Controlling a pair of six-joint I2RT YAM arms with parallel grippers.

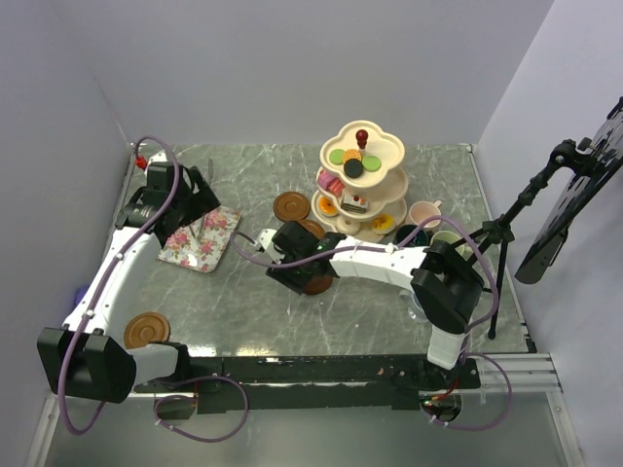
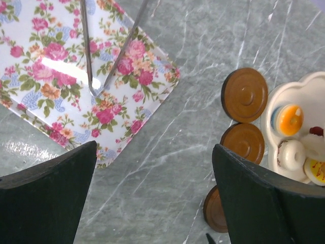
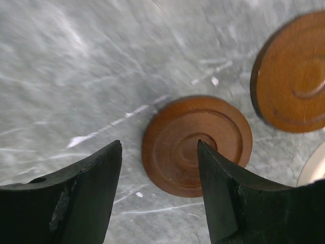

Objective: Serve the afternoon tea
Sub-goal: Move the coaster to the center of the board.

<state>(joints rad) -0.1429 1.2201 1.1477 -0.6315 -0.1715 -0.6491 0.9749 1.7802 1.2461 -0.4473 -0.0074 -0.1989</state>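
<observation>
While our right gripper [image 3: 159, 146] hangs parted over a brown saucer [image 3: 175, 152] near the stand [image 1: 389, 146], only overhead do we see a second saucer [image 1: 146, 329] at the near edge of the table [image 1: 253, 311]; our left gripper [image 2: 155, 152] gapes empty.

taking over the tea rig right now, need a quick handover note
Left gripper: open, empty, hanging over the floral tray.
Right gripper: open, fingers over one saucer, not gripping it.
Things: stand at the back with cakes on its tiers. Mugs are bunched to its right, partly hidden by the right arm. Two more saucers lie by the stand, and a fourth at the near left.
Done: cakes are on the stand.
Left: no mug sits on a saucer yet, so saucers and mugs need laying out.
</observation>
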